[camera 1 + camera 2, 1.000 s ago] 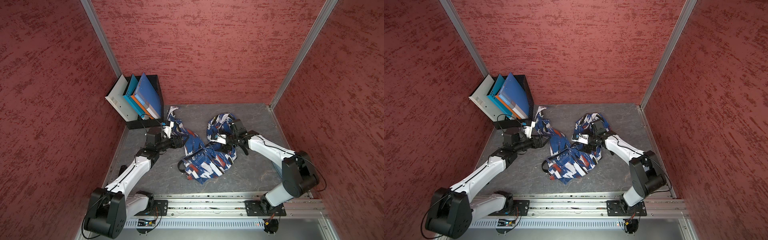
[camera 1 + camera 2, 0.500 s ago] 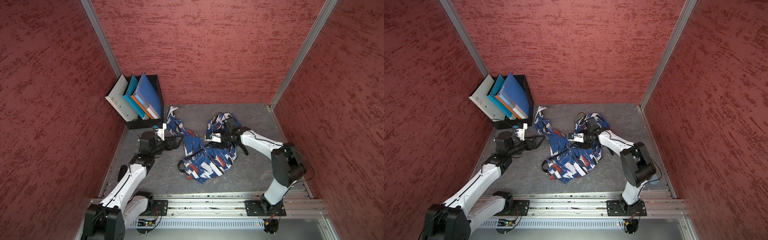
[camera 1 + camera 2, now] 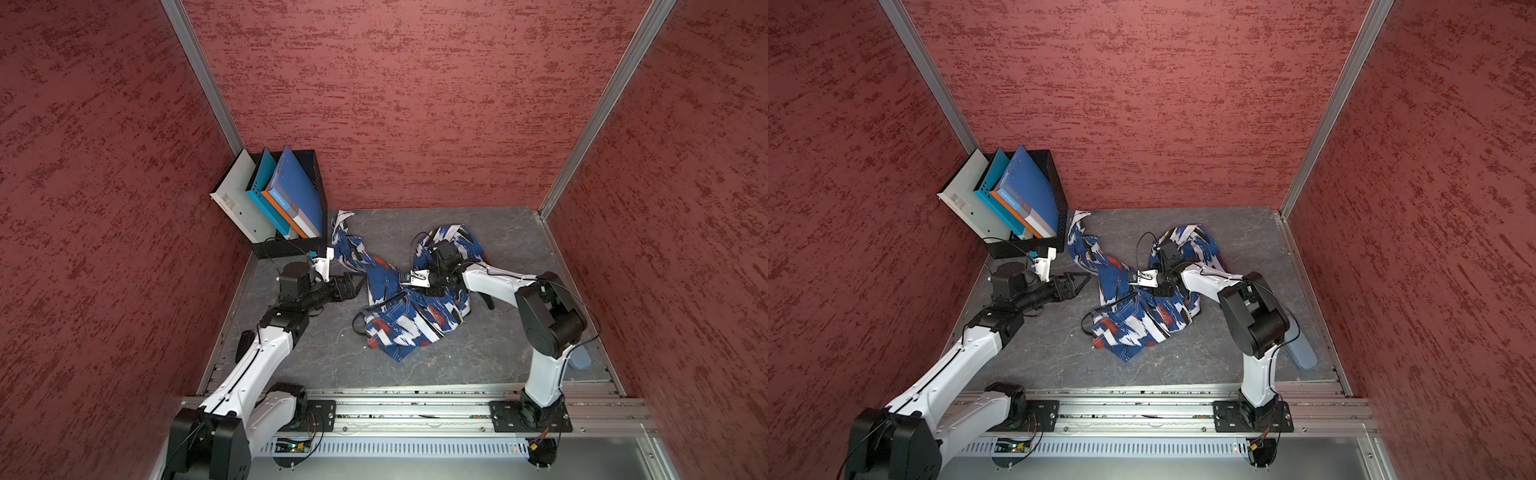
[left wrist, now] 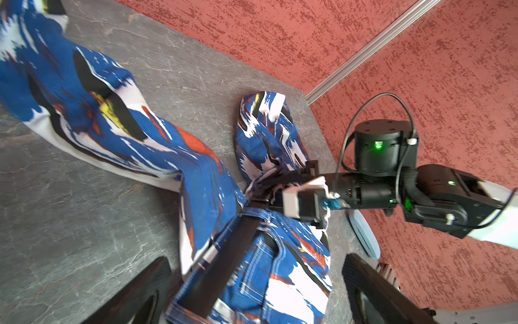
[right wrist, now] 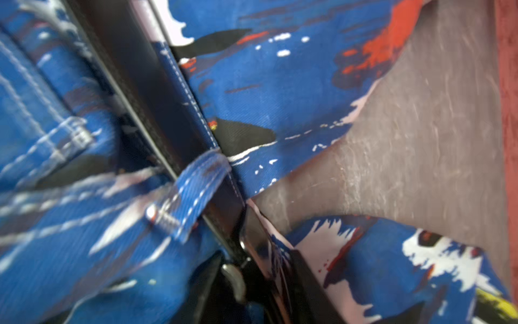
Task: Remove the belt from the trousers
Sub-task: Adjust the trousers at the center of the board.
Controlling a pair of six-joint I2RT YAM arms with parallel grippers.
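Left pincer hangs spread wide over the grey tabletop, gripping nothing, near one leg of the trousers; in its wrist view the two dark fingers frame the waistband; the trousers, blue with white, red and black streaks, lie crumpled mid-tabletop, their legs trailing toward the back wall; the belt, a flat black strap, sits threaded along the waistband, and the right wrist view shows it passing under a blue stitched belt loop; the right pincer is pushed into the bunched cloth where the strap runs into the waistband, a finger on either side, though blur hides whether it is clamped or loose; a black box of folders stands in the back left corner, just beside a trouser hem.
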